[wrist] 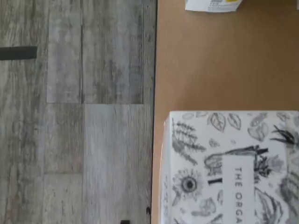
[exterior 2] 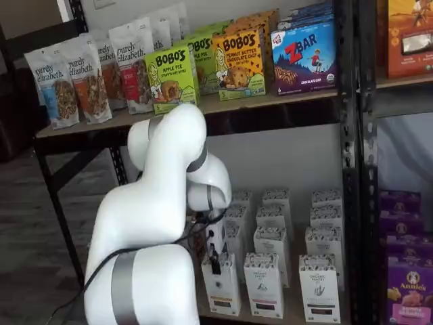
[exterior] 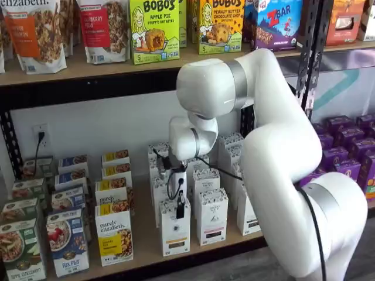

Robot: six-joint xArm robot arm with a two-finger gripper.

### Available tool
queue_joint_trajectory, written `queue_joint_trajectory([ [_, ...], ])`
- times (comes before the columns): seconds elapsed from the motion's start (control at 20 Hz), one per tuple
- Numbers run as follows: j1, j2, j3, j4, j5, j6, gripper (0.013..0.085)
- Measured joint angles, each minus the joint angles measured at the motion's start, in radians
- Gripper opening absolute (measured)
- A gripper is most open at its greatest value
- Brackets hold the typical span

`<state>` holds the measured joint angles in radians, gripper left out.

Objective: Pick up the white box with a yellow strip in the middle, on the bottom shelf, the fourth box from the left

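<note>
The white box (exterior: 174,233) is a tall narrow carton with a speckled top band and a dark label near its base. It stands at the front of the bottom shelf (exterior: 146,257) and shows in both shelf views (exterior 2: 222,288). Its leaf-printed top (wrist: 229,168) fills a corner of the wrist view, on the tan board (wrist: 210,70). My gripper (exterior: 180,209) hangs just over the box's top front edge and also shows in a shelf view (exterior 2: 215,262). Its black fingers show as one dark piece with no plain gap.
A like carton with a pinkish label (exterior: 212,218) stands right beside the white box, with more cartons behind. A purely elizabeth box (exterior: 114,237) with a yellow band stands to its left. Purple boxes (exterior: 345,164) fill the neighbouring bay. Grey plank floor (wrist: 74,112) lies beyond the shelf edge.
</note>
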<state>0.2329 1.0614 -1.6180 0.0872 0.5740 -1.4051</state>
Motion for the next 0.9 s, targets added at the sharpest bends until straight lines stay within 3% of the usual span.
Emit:
queue_joint_trajectory([
  [0.65, 0.008, 0.066, -0.056, -0.005, -0.022, 0.013, 0.0850],
  [0.75, 0.008, 0.070, -0.063, 0.002, -0.016, 0.006, 0.0770],
  [0.9, 0.008, 0.075, -0.072, 0.001, -0.008, 0.007, 0.0730],
])
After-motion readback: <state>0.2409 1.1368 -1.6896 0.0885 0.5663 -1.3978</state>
